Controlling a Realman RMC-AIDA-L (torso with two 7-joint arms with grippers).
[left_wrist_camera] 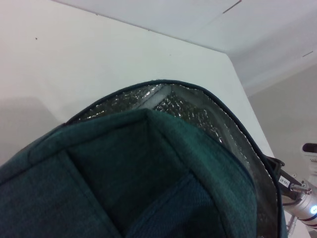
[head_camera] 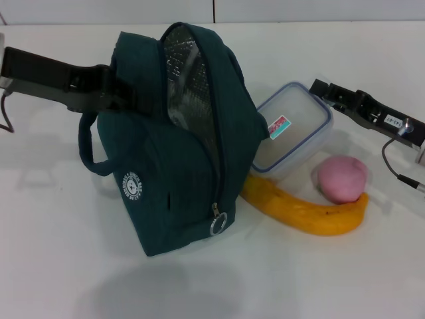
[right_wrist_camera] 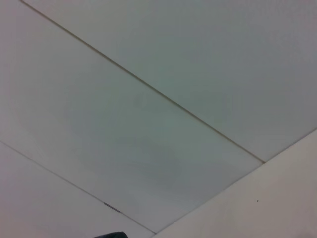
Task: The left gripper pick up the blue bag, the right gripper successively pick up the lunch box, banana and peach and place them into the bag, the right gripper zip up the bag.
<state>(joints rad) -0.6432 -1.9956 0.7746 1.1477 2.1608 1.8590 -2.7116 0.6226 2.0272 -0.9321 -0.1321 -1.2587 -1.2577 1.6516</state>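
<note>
A large dark teal-blue fabric bag (head_camera: 176, 166) stands on the white table (head_camera: 60, 259), tilted, its zip undone and the silver foil lining (head_camera: 186, 80) showing through the long gap along its top. A ring zipper pull (head_camera: 219, 224) hangs at the low end of the zip, near a round white logo (head_camera: 132, 185) on the side panel. The left gripper (head_camera: 109, 93) reaches in from the left edge and meets the bag's upper side by a loop handle (head_camera: 89, 149); its fingertips are lost against the dark cloth, so whether they pinch the fabric or the strap cannot be told. The lower part of the left wrist view is filled by the bag's cloth and foil lining (left_wrist_camera: 198, 114), with none of that arm's own fingers in sight.

Just beside the bag on the right sits the clear rectangular plastic lunch box (head_camera: 295, 129) with a blue-rimmed lid and a small red-and-teal label (head_camera: 279, 126); its near corner is hidden behind the bag. In front of it lies the long curved yellow-orange banana (head_camera: 312, 212), one end tucked against the bag's base. The small round pink peach (head_camera: 342, 178) rests in the banana's curve, touching or almost touching it.

The right gripper (head_camera: 325, 90) hangs just beyond the lunch box's far corner, its arm cut off by the right edge; the spread of its fingers cannot be made out. The right wrist view shows only pale panels and a sliver of dark cloth.
</note>
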